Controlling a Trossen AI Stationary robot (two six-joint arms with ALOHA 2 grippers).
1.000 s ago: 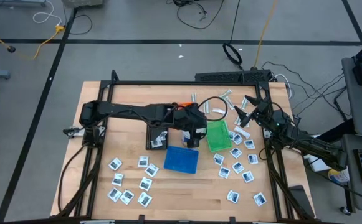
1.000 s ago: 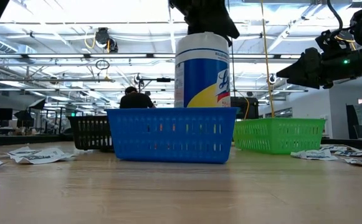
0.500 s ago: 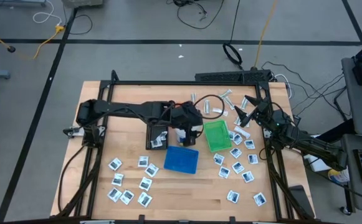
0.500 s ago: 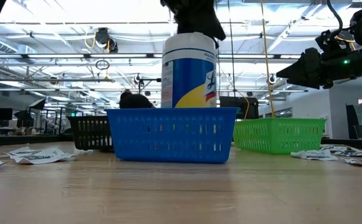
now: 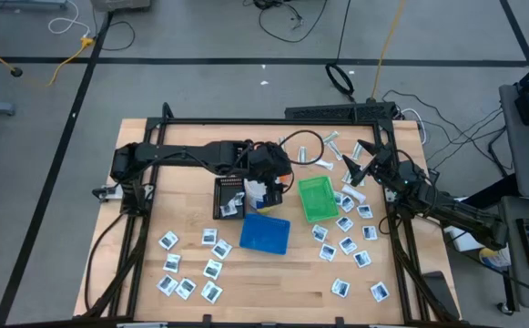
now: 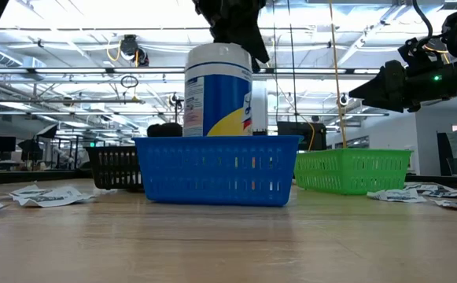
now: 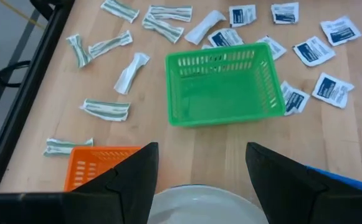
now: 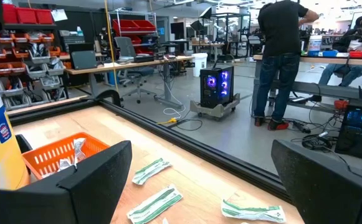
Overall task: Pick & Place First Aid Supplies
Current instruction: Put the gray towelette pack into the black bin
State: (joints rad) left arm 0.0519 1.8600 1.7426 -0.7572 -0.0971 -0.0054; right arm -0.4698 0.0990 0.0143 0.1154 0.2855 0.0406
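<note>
**Across the bench: packets scattered, tub in the left jaws**

Flat white square packets (image 5: 347, 246) with dark print lie loose on the pale wooden bench (image 5: 155, 214), one cluster beside and below the right jaws (image 5: 359, 164), another (image 5: 185, 288) well apart from both arms. Narrow crinkled wrapped strips (image 7: 106, 109) lie ahead of the left jaws (image 7: 200, 163), near the orange tray (image 7: 92, 163). A green slotted plastic tray (image 7: 222, 85), rectangular, sits ahead of the left jaws among the strips and packets. Those jaws grip the lid of a round white tub (image 6: 217, 94) with a blue band, holding it behind the blue slotted tray (image 6: 217, 170) and beside a black tray (image 5: 228, 191). Right jaws stand wide open, holding nothing, above the strips.
</note>
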